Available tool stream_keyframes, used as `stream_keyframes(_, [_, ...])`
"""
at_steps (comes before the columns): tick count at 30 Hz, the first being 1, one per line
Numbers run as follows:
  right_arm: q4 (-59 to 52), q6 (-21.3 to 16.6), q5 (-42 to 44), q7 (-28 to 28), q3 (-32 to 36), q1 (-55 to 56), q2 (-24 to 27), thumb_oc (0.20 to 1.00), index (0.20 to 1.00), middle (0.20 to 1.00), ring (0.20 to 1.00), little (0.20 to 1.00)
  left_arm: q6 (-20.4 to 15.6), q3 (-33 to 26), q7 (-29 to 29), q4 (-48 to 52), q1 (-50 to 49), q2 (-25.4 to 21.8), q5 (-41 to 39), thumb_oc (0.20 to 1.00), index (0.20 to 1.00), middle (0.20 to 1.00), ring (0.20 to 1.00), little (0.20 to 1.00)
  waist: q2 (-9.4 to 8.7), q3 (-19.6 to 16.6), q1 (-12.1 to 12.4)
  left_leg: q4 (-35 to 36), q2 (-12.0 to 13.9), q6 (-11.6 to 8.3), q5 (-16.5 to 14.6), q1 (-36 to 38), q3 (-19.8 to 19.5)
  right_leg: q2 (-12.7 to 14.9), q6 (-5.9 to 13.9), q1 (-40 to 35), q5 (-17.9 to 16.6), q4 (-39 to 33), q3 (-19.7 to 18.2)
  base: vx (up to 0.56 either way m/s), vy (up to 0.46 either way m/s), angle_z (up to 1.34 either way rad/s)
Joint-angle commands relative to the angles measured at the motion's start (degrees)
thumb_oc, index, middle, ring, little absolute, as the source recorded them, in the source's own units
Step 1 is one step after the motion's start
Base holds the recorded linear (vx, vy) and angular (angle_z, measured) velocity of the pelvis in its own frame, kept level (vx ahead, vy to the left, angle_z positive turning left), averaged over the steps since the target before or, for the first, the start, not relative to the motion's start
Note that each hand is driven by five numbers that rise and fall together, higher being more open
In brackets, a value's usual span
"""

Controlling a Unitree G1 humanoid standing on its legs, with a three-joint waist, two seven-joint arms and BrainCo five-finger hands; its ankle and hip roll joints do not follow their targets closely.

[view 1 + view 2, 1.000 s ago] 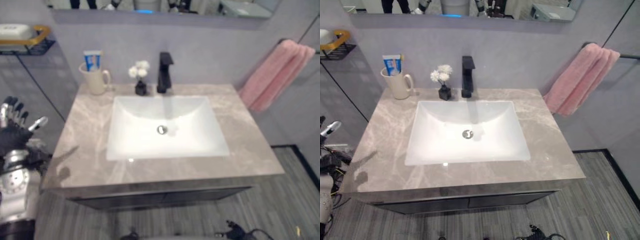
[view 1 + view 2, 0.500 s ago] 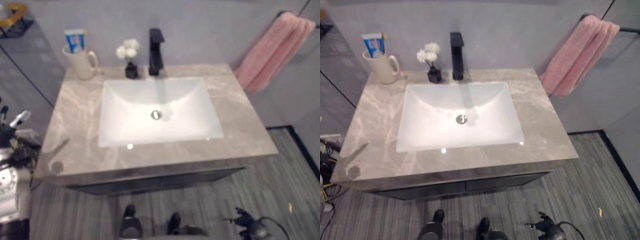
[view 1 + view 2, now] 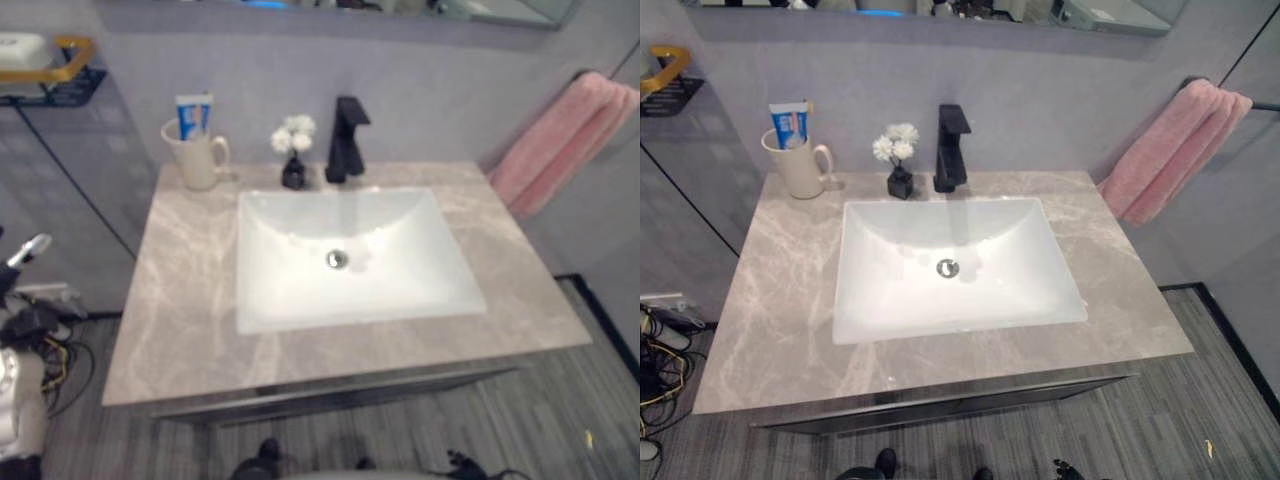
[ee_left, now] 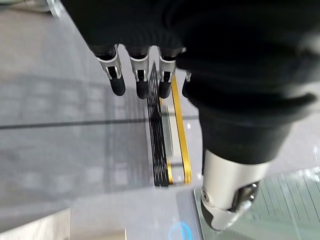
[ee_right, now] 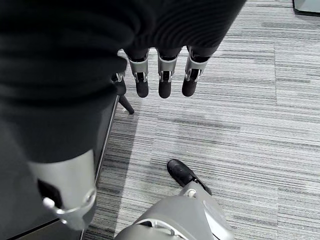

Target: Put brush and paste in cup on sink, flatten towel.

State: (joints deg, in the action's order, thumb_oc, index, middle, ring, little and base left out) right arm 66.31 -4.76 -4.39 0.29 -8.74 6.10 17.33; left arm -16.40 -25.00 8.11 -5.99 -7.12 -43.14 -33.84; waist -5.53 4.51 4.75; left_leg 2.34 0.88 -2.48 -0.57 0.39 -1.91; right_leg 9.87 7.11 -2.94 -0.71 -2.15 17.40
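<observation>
My head camera has tipped back up since half a second ago, so the whole scene slid down the picture; nothing on the counter (image 3: 770, 300) itself moved. One basin (image 3: 950, 265), one black tap (image 3: 950, 150), one small flower vase (image 3: 900, 165). One pink towel (image 3: 1170, 150) hangs bunched on its rail at 2 o'clock, not yet flattened. One cup (image 3: 798, 165) stands at 10 o'clock with one paste tube (image 3: 790, 122) upright in it; a thin brush seems to be beside the tube, though I can't be sure. I judge the towel is what's left. My left hand (image 4: 145, 75) is held about level with straight, empty fingers; my right hand (image 5: 162, 75) hangs, fingers likewise, over the floor.
</observation>
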Motion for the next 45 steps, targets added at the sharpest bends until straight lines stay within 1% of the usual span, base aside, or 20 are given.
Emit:
stream_keyframes(1, [-0.4, 0.0, 0.2, 0.3, -1.8, -0.1, 3.3, 1.0, 1.0, 1.0, 1.0, 1.0, -1.5, -1.5, -0.8, -1.3, 2.4, -5.1, 0.4, 1.0, 1.0, 1.0, 1.0, 1.0, 1.99, -0.6, -1.4, 2.7, 3.1, 1.56, 1.0, -2.8, 0.8, -0.2, 1.91, -0.3, 1.8, 5.3, 1.3, 0.06, 0.074, -0.03])
stream_keyframes(3, [-0.6, 0.1, 0.2, 0.4, -2.0, 0.1, 3.3, 1.0, 1.0, 1.0, 1.0, 1.0, -1.2, -0.9, -0.8, -2.1, 3.2, -6.1, 0.5, 1.0, 1.0, 1.0, 1.0, 1.0, 1.87, -0.5, -1.7, 2.7, 3.1, 1.59, 1.0, -3.0, 1.1, -0.1, 2.11, 0.1, 1.3, 5.3, 1.1, 0.05, 0.069, -0.14])
stream_keyframes(4, [-0.8, 0.2, 0.1, 0.6, -2.3, 0.2, 3.5, 1.0, 1.0, 1.0, 1.0, 1.0, -0.8, 0.1, -0.3, -4.7, 5.3, -8.2, 1.3, 1.0, 1.0, 1.0, 1.0, 1.0, 1.65, -0.4, -2.3, 2.7, 3.1, 1.75, 0.8, -3.4, 1.5, -0.1, 2.5, 0.9, 0.4, 5.3, 0.6, 0.07, 0.093, -0.23])
stream_keyframes(10, [-2.9, 0.2, 1.2, 1.5, -2.2, 1.8, 3.8, 1.0, 1.0, 1.0, 1.0, 1.0, 0.5, 1.9, 1.9, -11.0, 10.7, -13.1, 3.9, 1.0, 1.0, 1.0, 1.0, 1.0, 0.16, 0.5, -4.2, 2.7, 3.1, 2.33, 0.2, -4.2, 3.0, 0.3, 3.58, 3.4, -2.2, 5.9, -1.2, 0.07, 0.101, -0.22])
stream_keyframes(13, [-3.0, 0.4, 2.4, 1.6, -1.7, 2.3, 3.9, 1.0, 1.0, 1.0, 1.0, 1.0, 0.7, 3.5, 2.6, -14.7, 14.5, -14.7, 2.3, 1.0, 1.0, 1.0, 1.0, 1.0, -0.55, 1.0, -5.2, 2.7, 2.9, 2.59, 0.2, -5.0, 3.4, 0.4, 4.01, 4.6, -3.9, 5.6, -2.2, 0.04, 0.092, -0.19])
stream_keyframes(14, [-3.0, 0.4, 2.4, 1.6, -1.7, 2.3, 3.8, 1.0, 1.0, 1.0, 1.0, 1.0, 0.7, 3.7, 2.6, -14.9, 14.7, -14.7, 2.2, 1.0, 1.0, 1.0, 1.0, 1.0, -0.57, 0.9, -5.1, 2.7, 2.9, 2.6, 0.2, -5.1, 3.4, 0.4, 4.03, 4.7, -3.9, 5.6, -2.2, 0.04, 0.104, -0.2])
stream_keyframes(15, [-3.1, 0.6, 2.7, 1.7, -1.6, 2.6, 4.0, 1.0, 1.0, 1.0, 1.0, 1.0, 0.8, 4.7, 2.6, -18.1, 17.1, -16.3, 0.9, 1.0, 1.0, 1.0, 1.0, 1.0, -0.87, 1.1, -5.7, 2.7, 2.8, 2.72, 0.1, -5.6, 3.7, 0.5, 4.3, 5.1, -4.9, 5.0, -2.6, 0.04, 0.091, -0.16])
stream_keyframes(17, [-3.6, 0.6, 4.0, 2.3, -1.0, 3.5, 4.1, 1.0, 1.0, 1.0, 1.0, 1.0, 1.4, 5.9, 2.3, -22.5, 19.4, -18.7, 0.1, 1.0, 1.0, 1.0, 1.0, 1.0, -1.49, 1.0, -6.4, 2.7, 2.6, 2.84, -0.1, -5.9, 4.3, 0.6, 4.55, 5.5, -5.7, 4.1, -3.0, 0.06, 0.106, -0.12])
stream_keyframes(19, [-3.0, 0.7, 6.7, 1.3, 1.1, 3.1, 4.0, 1.0, 1.0, 1.0, 1.0, 1.0, 1.2, 6.7, 3.1, -24.0, 21.3, -19.2, -1.5, 1.0, 1.0, 1.0, 1.0, 1.0, -2.06, 1.0, -6.9, 2.7, 2.5, 3.01, -0.3, -6.2, 5.0, 0.8, 4.74, 6.1, -6.3, 3.7, -3.8, 0.04, 0.093, -0.16])
stream_keyframes(22, [-2.6, 0.6, 7.3, 0.8, 1.9, 2.9, 4.1, 1.0, 1.0, 1.0, 1.0, 1.0, 1.3, 7.6, 3.7, -25.8, 23.9, -20.6, -2.8, 1.0, 1.0, 1.0, 1.0, 1.0, -2.6, 1.3, -6.9, 2.7, 2.5, 3.25, -0.7, -6.3, 5.8, 0.9, 4.99, 6.7, -6.9, 3.5, -4.3, 0.02, 0.064, -0.28])
stream_keyframes(23, [-1.8, 0.9, 6.8, 1.3, 1.5, 3.3, 4.3, 1.0, 1.0, 1.0, 1.0, 1.0, 1.4, 8.7, 4.1, -27.5, 26.9, -21.4, -3.7, 1.0, 1.0, 1.0, 1.0, 1.0, -3.31, 1.5, -7.1, 2.7, 2.5, 3.49, -1.1, -6.2, 6.3, 0.9, 5.3, 7.2, -7.7, 3.6, -4.8, 0.04, 0.081, -0.32])
stream_keyframes(25, [-0.9, 1.1, 6.4, 1.7, 1.4, 4.4, 4.6, 1.0, 1.0, 1.0, 1.0, 1.0, 1.4, 9.4, 4.1, -29.6, 28.9, -22.0, -4.6, 1.0, 1.0, 1.0, 1.0, 1.0, -4.24, 1.7, -7.6, 2.7, 2.4, 3.62, -1.4, -6.1, 6.6, 0.9, 5.55, 7.4, -8.4, 3.7, -5.1, 0.04, 0.065, -0.19])
stream_keyframes(31, [1.5, 1.7, 7.2, 2.1, 1.5, 4.7, 4.5, 1.0, 1.0, 1.0, 1.0, 1.0, 2.3, 15.4, 3.4, -37.0, 37.6, -25.5, -5.7, 1.0, 1.0, 1.0, 1.0, 1.0, -5.78, 2.4, -8.7, 2.7, 2.4, 3.89, -1.5, -6.5, 6.9, 1.0, 5.85, 8.2, -9.8, 4.0, -5.7, 0.02, 0.053, -0.06])
stream_keyframes(33, [1.6, 1.8, 8.1, 2.3, 1.3, 4.7, 4.3, 1.0, 1.0, 1.0, 1.0, 1.0, 2.6, 18.8, 3.7, -39.6, 42.5, -26.5, -5.7, 1.0, 1.0, 1.0, 1.0, 1.0, -6.49, 2.6, -9.2, 2.7, 2.3, 4.06, -1.7, -6.7, 7.1, 0.9, 6.0, 8.7, -10.2, 4.2, -5.8, 0.01, 0.04, -0.04])
stream_keyframes(39, [1.1, 1.6, 10.1, 2.6, 1.2, 4.9, 3.9, 1.0, 1.0, 1.0, 1.0, 1.0, 3.2, 23.0, 3.7, -43.1, 48.4, -27.8, -5.7, 1.0, 1.0, 1.0, 1.0, 1.0, -7.74, 3.2, -9.5, 2.7, 2.5, 4.09, -1.7, -7.1, 7.2, 0.6, 6.18, 9.3, -11.3, 4.1, -6.1, 0.0, 0.021, -0.07])
stream_keyframes(45, [0.6, 1.5, 10.7, 2.6, 1.2, 4.5, 4.3, 1.0, 1.0, 1.0, 1.0, 1.0, 3.7, 26.1, 3.0, -45.3, 51.7, -27.6, -5.8, 1.0, 1.0, 1.0, 1.0, 1.0, -8.54, 3.8, -9.8, 2.7, 2.7, 4.11, -1.6, -7.8, 7.1, 0.6, 6.17, 9.8, -11.9, 3.8, -6.0, 0.0, 0.0, 0.0])
